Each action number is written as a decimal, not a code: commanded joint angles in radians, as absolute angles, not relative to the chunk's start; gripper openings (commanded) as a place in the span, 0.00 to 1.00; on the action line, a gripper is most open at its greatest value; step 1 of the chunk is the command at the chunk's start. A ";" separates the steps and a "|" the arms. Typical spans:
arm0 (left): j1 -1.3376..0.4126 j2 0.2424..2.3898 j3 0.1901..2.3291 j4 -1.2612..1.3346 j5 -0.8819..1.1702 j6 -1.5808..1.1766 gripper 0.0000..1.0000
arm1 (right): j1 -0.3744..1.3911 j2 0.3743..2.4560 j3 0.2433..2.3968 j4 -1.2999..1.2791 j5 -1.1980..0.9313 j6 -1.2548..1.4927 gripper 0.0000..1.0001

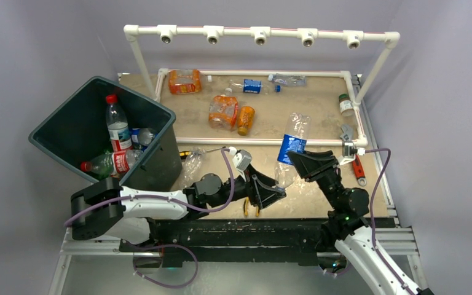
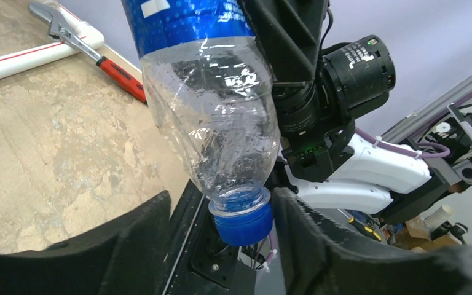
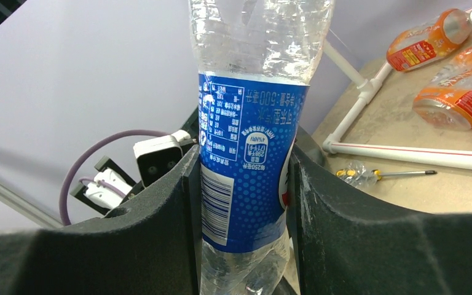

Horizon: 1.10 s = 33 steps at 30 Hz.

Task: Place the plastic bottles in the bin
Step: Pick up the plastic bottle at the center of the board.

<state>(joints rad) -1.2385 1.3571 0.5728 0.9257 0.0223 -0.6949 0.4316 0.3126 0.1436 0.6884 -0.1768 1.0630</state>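
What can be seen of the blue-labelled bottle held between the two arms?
The blue-labelled bottle is clear, dented plastic with droplets inside, a blue wrap label with white print and a barcode, and a blue cap. It is held off the table, tilted, cap end toward the left arm. The right gripper clamps its label; the left gripper brackets the cap, with a gap on one side.

Inverted blue-capped bottle (image 2: 212,117) between left claw (image 2: 221,212) fingers

A red-handled wrench (image 2: 92,54) lies at the right corner of the white pipe frame (image 1: 236,31) on the sandy board (image 1: 319,104), and a small screwdriver (image 3: 387,174) lies just beside its front pipe.
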 commanded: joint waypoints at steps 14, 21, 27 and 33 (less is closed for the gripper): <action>-1.250 1.349 0.620 0.940 0.008 -0.659 0.11 | 0.433 0.293 0.153 0.725 -0.219 1.062 0.33; -1.250 1.240 0.656 0.776 -0.039 -0.581 0.00 | 0.431 0.310 0.219 0.631 -0.267 1.013 0.75; -1.250 1.087 0.798 0.370 -0.136 -0.428 0.00 | 0.432 0.358 0.403 0.352 -0.281 0.827 0.95; -1.250 0.994 0.951 0.020 -0.312 -0.288 0.00 | 0.433 0.383 0.600 0.099 -0.256 0.632 0.99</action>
